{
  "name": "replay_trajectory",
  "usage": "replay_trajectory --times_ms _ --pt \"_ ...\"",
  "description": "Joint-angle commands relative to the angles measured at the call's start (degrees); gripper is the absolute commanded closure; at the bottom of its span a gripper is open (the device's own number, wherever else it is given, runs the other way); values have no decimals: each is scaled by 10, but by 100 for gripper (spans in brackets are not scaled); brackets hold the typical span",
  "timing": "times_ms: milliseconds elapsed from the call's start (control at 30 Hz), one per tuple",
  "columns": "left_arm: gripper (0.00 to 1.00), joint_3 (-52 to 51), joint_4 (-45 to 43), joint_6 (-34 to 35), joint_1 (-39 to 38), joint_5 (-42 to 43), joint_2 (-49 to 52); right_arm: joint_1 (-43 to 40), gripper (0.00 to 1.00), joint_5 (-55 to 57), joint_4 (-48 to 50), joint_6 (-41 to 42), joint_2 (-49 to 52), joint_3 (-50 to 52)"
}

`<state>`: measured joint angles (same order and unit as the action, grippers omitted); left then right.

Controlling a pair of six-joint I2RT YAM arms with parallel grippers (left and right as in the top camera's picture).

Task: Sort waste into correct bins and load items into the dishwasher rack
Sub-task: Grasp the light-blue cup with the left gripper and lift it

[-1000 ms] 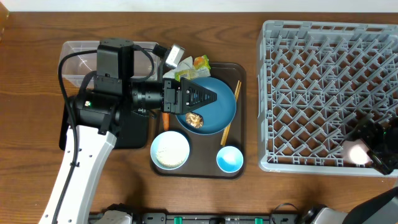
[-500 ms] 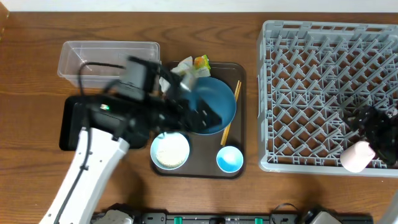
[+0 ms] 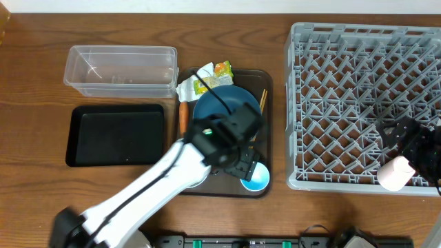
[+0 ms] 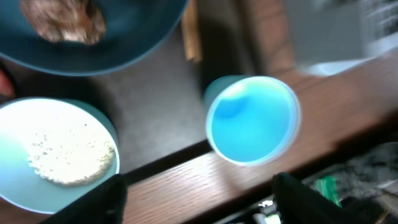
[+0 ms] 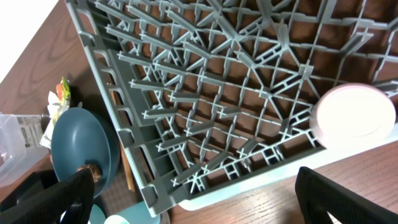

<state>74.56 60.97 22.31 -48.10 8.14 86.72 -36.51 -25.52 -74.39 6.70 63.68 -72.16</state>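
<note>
My left gripper (image 3: 241, 164) (image 4: 202, 200) is open and empty, hovering over the front of the brown tray next to the light blue cup (image 3: 255, 178) (image 4: 252, 118). The white bowl (image 4: 56, 149) holds rice. The dark blue bowl (image 3: 231, 110) (image 4: 124, 37) holds brown scraps (image 4: 62, 18). Chopsticks (image 3: 260, 103) lie at its right. The carrot (image 3: 183, 114), napkin (image 3: 189, 90) and wrapper (image 3: 212, 74) lie on the tray's far left. My right gripper (image 3: 412, 141) (image 5: 202, 200) is open over the grey rack (image 3: 358, 41), apart from the pink cup (image 3: 394, 173) (image 5: 354, 118) in its front right corner.
The clear tub (image 3: 120, 69) stands at the back left, the black tray (image 3: 117, 134) just in front of it. The brown serving tray (image 3: 265, 138) sits between them and the rack. My left arm crosses the front left of the table and hides most of the white bowl from above.
My left arm has swung from over the dark blue bowl to the tray's front right, by the light blue cup. My right gripper has drawn back from the pink cup, which stays in the rack.
</note>
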Motion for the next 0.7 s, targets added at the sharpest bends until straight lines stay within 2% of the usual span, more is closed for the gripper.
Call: replay_trajectory --times_ms 0,233,367,533,567,600,667 --pt "33 -12 -3 22 -9 -37 55 6 5 4 -2 -10 6 -2" --pt "48 -12 -6 25 -18 -32 143 6 4 6 -2 -10 11 -2" --pt "53 -12 -19 24 -18 -24 166 6 4 9 -2 -10 11 -2" --pt "73 -12 -39 24 -18 -22 169 6 4 13 -2 -10 11 -2" --pt "81 -12 -41 24 -18 -21 169 6 4 13 -2 -10 11 -2" --pt "94 -12 -40 24 -18 -14 169 6 4 13 -2 -10 11 -2" --pt "94 -12 -40 24 -18 8 167 6 4 13 -3 -10 11 -2"
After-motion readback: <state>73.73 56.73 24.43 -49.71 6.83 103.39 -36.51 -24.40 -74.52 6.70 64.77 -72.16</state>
